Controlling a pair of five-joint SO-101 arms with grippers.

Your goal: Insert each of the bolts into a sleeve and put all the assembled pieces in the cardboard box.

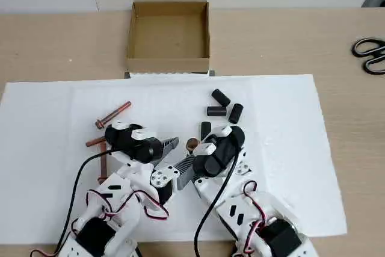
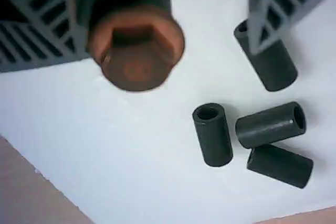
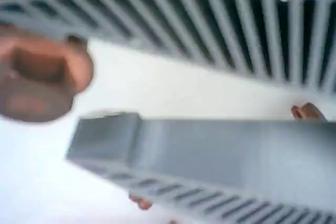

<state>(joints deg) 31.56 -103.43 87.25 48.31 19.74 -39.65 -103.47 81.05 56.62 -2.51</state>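
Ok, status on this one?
Left pincer open around sleeved bolt. Right pincer close beside it. Four loose sleeves lie just beyond.

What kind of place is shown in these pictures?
Probably a workshop or laboratory bench: a light wooden table carries a white sheet, an open brown cardboard box and black-handled scissors.

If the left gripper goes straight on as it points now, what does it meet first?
Probably the sleeved bolt, between the left gripper's open fingers; beyond it, loose sleeves. Depth is uncertain.
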